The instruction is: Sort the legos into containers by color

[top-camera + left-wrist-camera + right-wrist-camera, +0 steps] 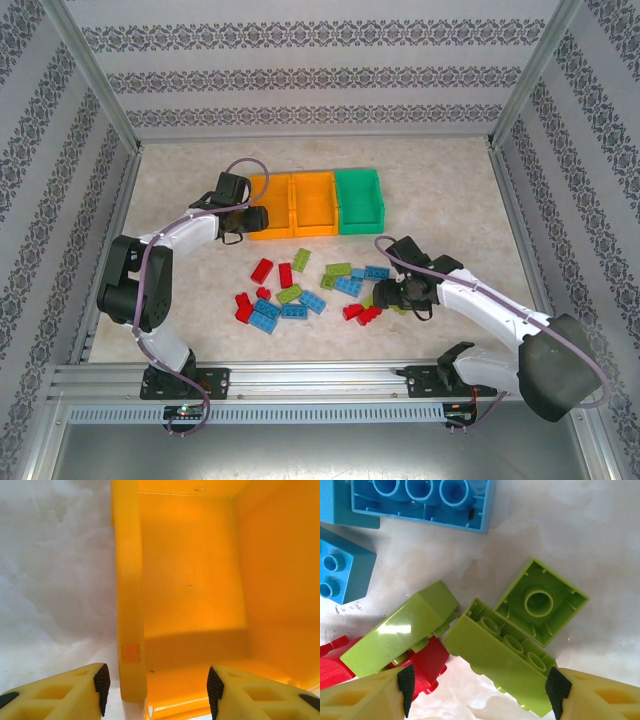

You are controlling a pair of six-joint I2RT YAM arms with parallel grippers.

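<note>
The pale worktop (440, 200) carries everything. At its far middle the three containers stand in a touching row. From left to right they are the left orange bin (268, 233), the middle orange bin (314, 230) and the green bin (360, 224).

The left hand (243, 215) is at the left wall of the left orange bin. Its fingers (75, 692) stand open and hold nothing, one over the worktop and the other over the bin's inside, with the wall between them untouched.

The right hand (398, 293) hangs low over the right end of the legos (300, 290), a loose scatter of red, blue and lime pieces near of the bins. It too is open and grips nothing.

A long lime brick (500, 665) lies on its side between its pads, the right pad just beside the brick's end. A square lime brick (542, 602) lies upside down against it. A second long lime brick (400, 635) rests on a red brick (430, 662), and an upturned blue brick (420, 500) lies farther off.
</note>
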